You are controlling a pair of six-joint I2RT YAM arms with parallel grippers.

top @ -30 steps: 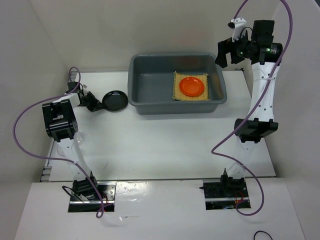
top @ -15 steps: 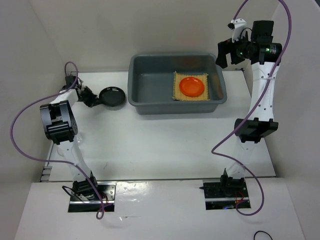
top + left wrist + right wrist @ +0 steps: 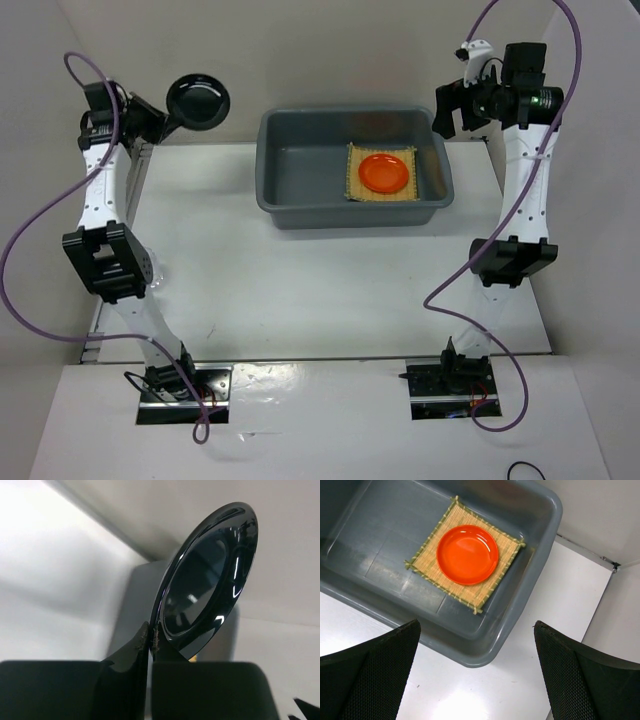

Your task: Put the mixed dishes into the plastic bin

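Black plate (image 3: 198, 100) is in the grip of my left jaws, which are pinched tight on its rim. It hangs in the air over the far left corner of the surface (image 3: 300, 290), well left of the bin (image 3: 275, 200) and apart from it. From the left wrist the plate (image 3: 210, 580) stands tilted, almost on edge, its glossy hollow turned toward the camera, and the two jaw tips meet on the lower edge of the rim. The left arm (image 3: 100, 200) reaches up along the left wall.

Inside the bin, toward its right end, the mat (image 3: 355, 185) lies flat on the floor, and the orange plate (image 3: 384, 172) sits on the middle of it, right way up. From the right wrist the mat (image 3: 490, 587) looks turned a little against the bin's walls, one corner near the far wall, with the orange plate (image 3: 467, 555) wholly within its edges.

My right jaws stand spread wide and hold nothing. They hover high beside the bin's far right corner (image 3: 555, 515), looking down into it. The bin's left half shows only bare grey floor.
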